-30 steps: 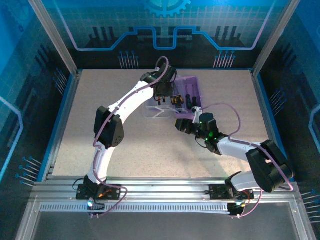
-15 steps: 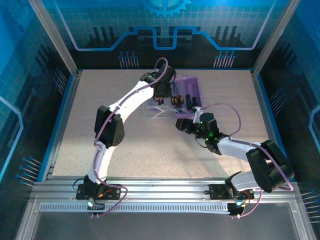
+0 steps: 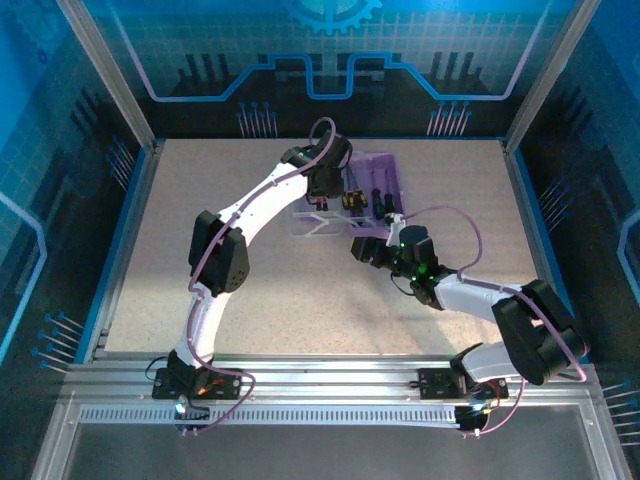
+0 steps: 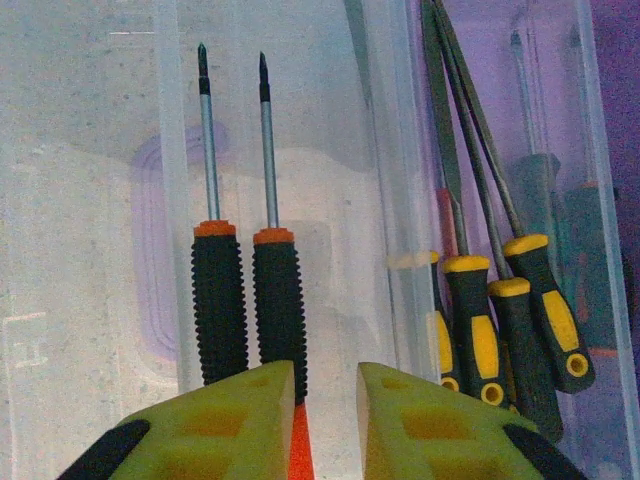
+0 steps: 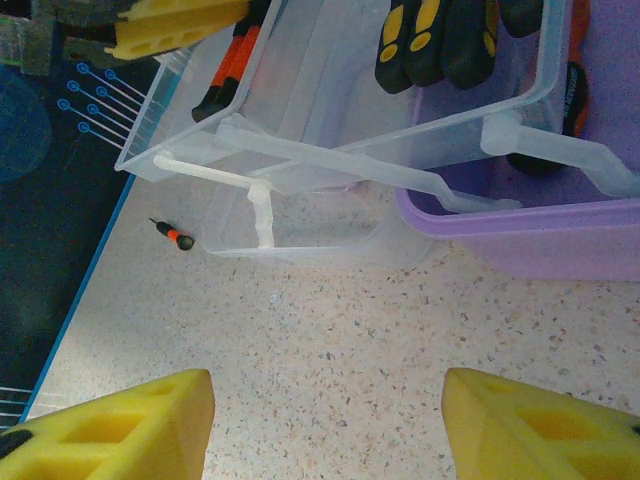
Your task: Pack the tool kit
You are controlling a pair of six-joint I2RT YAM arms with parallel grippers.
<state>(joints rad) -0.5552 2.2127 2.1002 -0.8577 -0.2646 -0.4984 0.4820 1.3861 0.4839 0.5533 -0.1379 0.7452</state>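
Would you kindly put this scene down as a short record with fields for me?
Purple base: open, clear lid beside it
Orange-black screwdrivers: two, on the clear lid
Yellow-black screwdrivers: bunched alongside
Loose piece: small, orange-black, on table
Left gripper: jaws slightly apart over orange-black handles
Right gripper: jaws wide, empty

Bright, even light; blue-tinted surround, wrist views slightly soft.

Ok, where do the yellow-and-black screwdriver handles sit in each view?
Top external: yellow-and-black screwdriver handles at centre, on the left edge of the purple case base.
Left wrist: lower right, beside the two orange-black screwdrivers.
Right wrist: top edge, behind the clear lid wall.
Shared landmark: the purple case base, at the right in both wrist views.
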